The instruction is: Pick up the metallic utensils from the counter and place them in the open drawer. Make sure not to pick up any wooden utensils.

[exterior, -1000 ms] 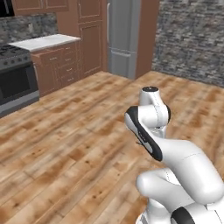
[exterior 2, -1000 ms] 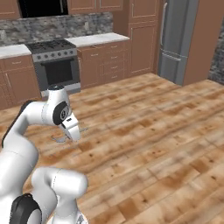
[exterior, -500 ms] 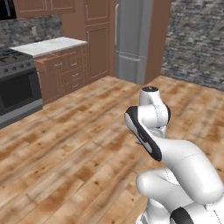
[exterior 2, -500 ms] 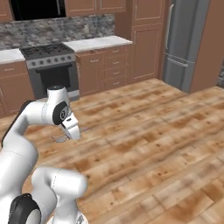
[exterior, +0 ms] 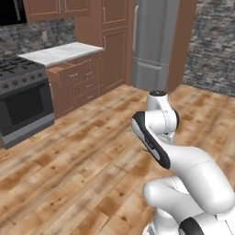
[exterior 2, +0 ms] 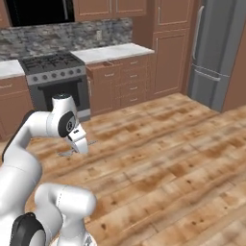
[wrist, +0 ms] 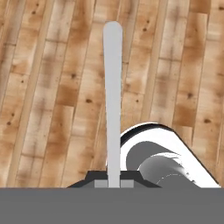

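A thin silver-grey metallic utensil [wrist: 113, 87], the fork by its colour, sticks straight out from my gripper [wrist: 113, 183], which is shut on its lower end; the tines are hidden. In the right base view the gripper [exterior 2: 79, 145] hangs over the wooden floor with the thin fork [exterior 2: 67, 153] pointing sideways out of it. The white marble counter [exterior: 62, 52] [exterior 2: 115, 51] lies ahead beside the stove. Under it, a reddish-brown drawer [exterior: 64, 71] [exterior 2: 102, 66] stands slightly out from the cabinet front. The wooden utensils are out of view.
A black stove [exterior: 20, 98] [exterior 2: 55, 77] stands left of the counter. A steel fridge [exterior: 153, 43] [exterior 2: 214, 53] and tall brown cabinets [exterior: 112, 46] are to the right. Open plank floor [exterior 2: 163, 153] lies between me and the cabinets.
The whole scene has shifted: the base has moved, and the stove, counter and cabinets look nearer and more to the right. The arm keeps its pose and its hold on the fork.
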Controlling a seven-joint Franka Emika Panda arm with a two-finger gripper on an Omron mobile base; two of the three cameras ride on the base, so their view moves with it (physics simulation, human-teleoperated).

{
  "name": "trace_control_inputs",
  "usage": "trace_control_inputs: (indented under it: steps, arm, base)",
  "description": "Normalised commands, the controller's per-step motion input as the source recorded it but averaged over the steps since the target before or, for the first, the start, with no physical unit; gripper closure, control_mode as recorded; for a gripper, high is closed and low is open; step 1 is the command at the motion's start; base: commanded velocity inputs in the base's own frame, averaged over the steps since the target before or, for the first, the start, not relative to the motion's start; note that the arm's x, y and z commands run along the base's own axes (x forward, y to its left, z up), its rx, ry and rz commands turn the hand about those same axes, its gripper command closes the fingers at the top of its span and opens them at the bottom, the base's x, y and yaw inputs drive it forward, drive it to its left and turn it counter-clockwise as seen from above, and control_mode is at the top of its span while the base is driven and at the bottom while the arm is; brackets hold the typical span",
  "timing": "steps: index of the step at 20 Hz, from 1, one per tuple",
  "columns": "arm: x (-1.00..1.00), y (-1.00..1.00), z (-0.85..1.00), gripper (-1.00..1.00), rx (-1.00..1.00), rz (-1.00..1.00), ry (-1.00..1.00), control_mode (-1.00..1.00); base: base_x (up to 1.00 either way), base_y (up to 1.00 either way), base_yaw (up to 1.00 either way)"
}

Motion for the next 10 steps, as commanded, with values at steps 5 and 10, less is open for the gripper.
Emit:
trace_control_inputs:
  steps: [5, 10]
  arm:
    - [0.0, 0.0, 0.0, 1.0, 0.0, 0.0, 0.0, 1.0]
    - [0.0, 0.0, 0.0, 1.0, 0.0, 0.0, 0.0, 1.0]
  base:
    - [1.0, 0.39, 0.0]
    - [1.0, 0.32, 0.0]
